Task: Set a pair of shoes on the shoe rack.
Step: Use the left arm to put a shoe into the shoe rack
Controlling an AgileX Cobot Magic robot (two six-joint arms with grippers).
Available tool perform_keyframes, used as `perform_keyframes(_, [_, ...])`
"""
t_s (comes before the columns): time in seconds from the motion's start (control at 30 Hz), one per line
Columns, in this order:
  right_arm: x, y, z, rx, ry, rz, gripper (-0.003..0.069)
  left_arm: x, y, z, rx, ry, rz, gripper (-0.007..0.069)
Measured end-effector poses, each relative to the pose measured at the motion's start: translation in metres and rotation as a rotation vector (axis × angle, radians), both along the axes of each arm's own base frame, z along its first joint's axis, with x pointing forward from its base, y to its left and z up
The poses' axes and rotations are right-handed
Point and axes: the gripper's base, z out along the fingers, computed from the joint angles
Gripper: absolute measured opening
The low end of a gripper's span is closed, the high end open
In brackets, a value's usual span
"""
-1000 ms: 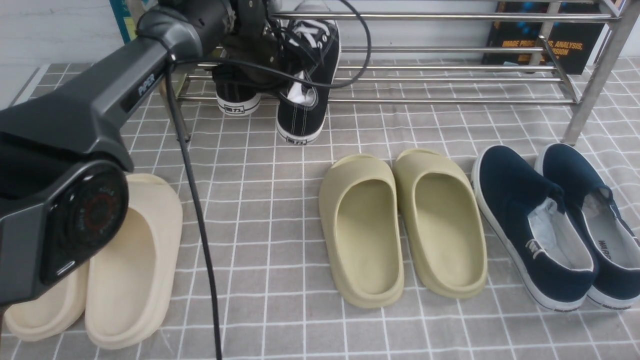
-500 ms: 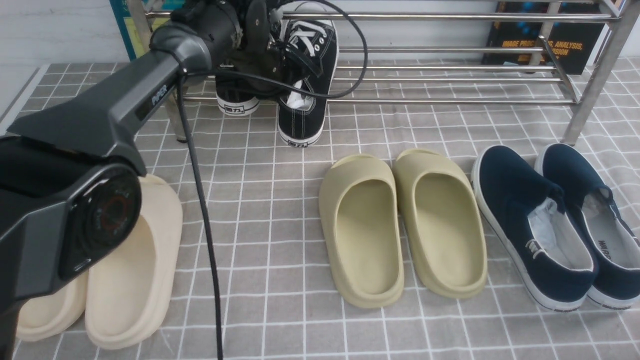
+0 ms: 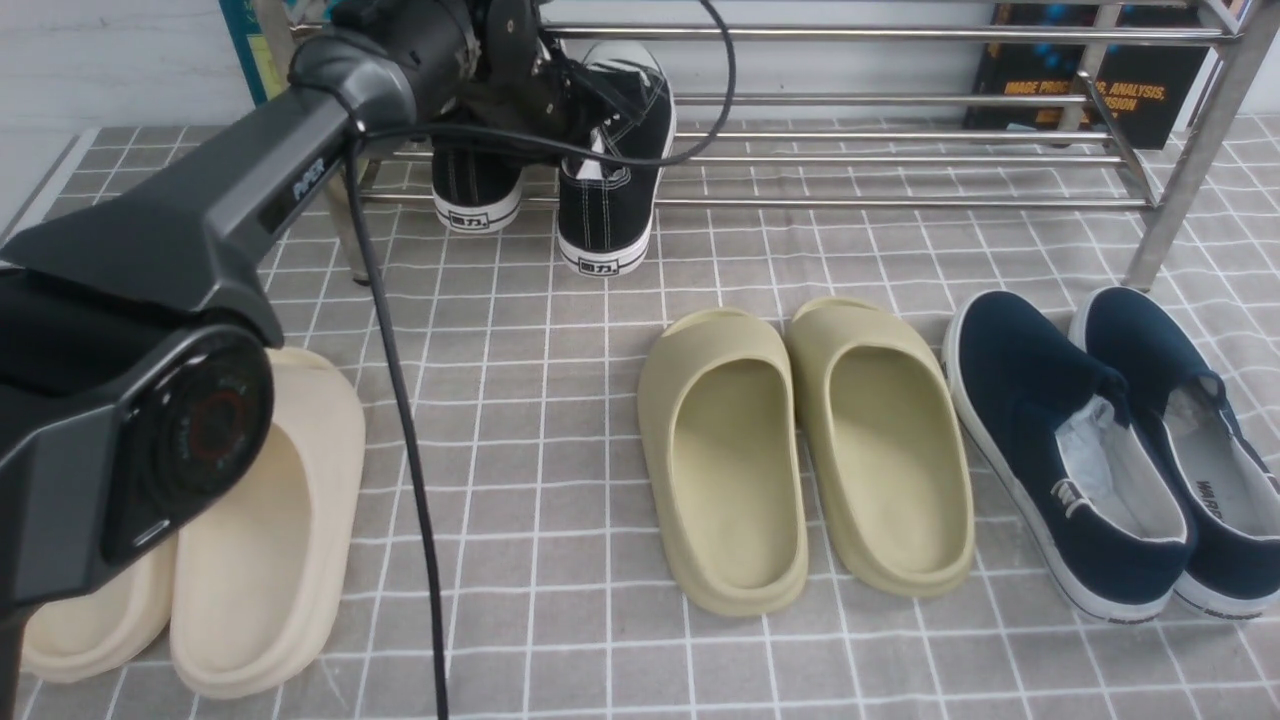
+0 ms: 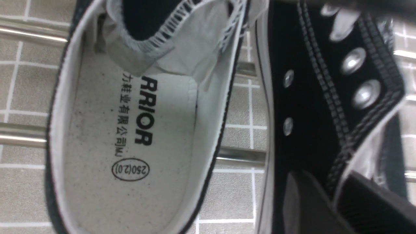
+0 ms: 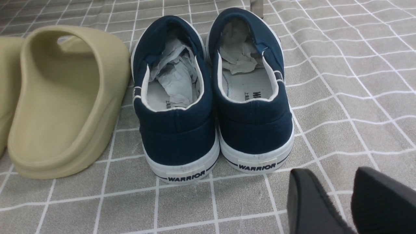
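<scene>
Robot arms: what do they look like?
The left arm is dark grey, chunky and angular, with a round black joint cap ringed in red, small white lettering and a black cable trailing down. The right end effector has two black fingers.

Left arm hides much of the black sneakers' fronts and of a beige slipper at the cloth's near-left corner — outer navy slip-on cut off at the right; laced sneaker blurred close-up.
</scene>
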Motion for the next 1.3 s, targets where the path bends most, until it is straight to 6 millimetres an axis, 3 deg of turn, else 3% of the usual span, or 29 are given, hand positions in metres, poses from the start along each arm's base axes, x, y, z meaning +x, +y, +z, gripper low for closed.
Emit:
perform_keyframes(0.1, [0.0,0.0,0.0,0.0,0.0,0.0,0.0239,-0.007,0.003,0.017,0.007,-0.007,0.001,0.0242])
perform_keyframes(0.23, [0.0,0.0,0.0,0.0,0.0,0.0,0.0239,-0.02,0.008,0.038,0.042,0.013,-0.014,0.0247])
perform_keyframes(0.27, [0.0,0.0,0.0,0.0,0.0,0.0,0.0239,-0.03,0.012,0.052,0.065,0.021,-0.033,0.0227])
perform_keyframes(0.33, [0.0,0.0,0.0,0.0,0.0,0.0,0.0239,-0.037,0.014,0.061,0.08,0.037,-0.046,0.0202])
perform_keyframes(0.43, [0.0,0.0,0.0,0.0,0.0,0.0,0.0239,-0.058,0.017,0.075,0.126,0.134,-0.13,0.0098])
perform_keyframes(0.5, [0.0,0.0,0.0,0.0,0.0,0.0,0.0239,-0.063,0.017,0.073,0.139,0.168,-0.164,0.0065])
perform_keyframes(0.57, [0.0,0.0,0.0,0.0,0.0,0.0,0.0239,-0.069,0.014,0.052,0.15,0.277,-0.226,-0.0013])
perform_keyframes(0.6, [0.0,0.0,0.0,0.0,0.0,0.0,0.0239,-0.069,0.014,0.047,0.148,0.292,-0.234,-0.0013])
perform_keyframes(0.63, [0.0,0.0,0.0,0.0,0.0,0.0,0.0239,-0.072,0.01,0.027,0.138,0.355,-0.263,-0.0013])
perform_keyframes(0.7, [0.0,0.0,0.0,0.0,0.0,0.0,0.0239,-0.074,0.007,0.011,0.124,0.385,-0.277,-0.0013])
perform_keyframes(0.73, [0.0,0.0,0.0,0.0,0.0,0.0,0.0239,-0.077,0.001,-0.006,0.111,0.409,-0.294,-0.0013])
perform_keyframes(0.77, [0.0,0.0,0.0,0.0,0.0,0.0,0.0239,-0.08,-0.007,-0.022,0.1,0.41,-0.311,-0.0013])
perform_keyframes(0.8, [0.0,0.0,0.0,0.0,0.0,0.0,0.0239,-0.08,-0.008,-0.023,0.097,0.401,-0.312,-0.0013])
perform_keyframes(0.93, [0.0,0.0,0.0,0.0,0.0,0.0,0.0239,-0.078,-0.035,-0.06,0.085,0.315,-0.334,-0.0013])
perform_keyframes(1.07, [0.0,0.0,0.0,0.0,0.0,0.0,0.0239,-0.063,-0.035,-0.066,0.062,0.233,-0.256,-0.0013])
perform_keyframes(1.3, [0.0,0.0,0.0,0.0,0.0,0.0,0.0239,-0.04,-0.017,-0.034,0.02,0.113,-0.118,-0.0013])
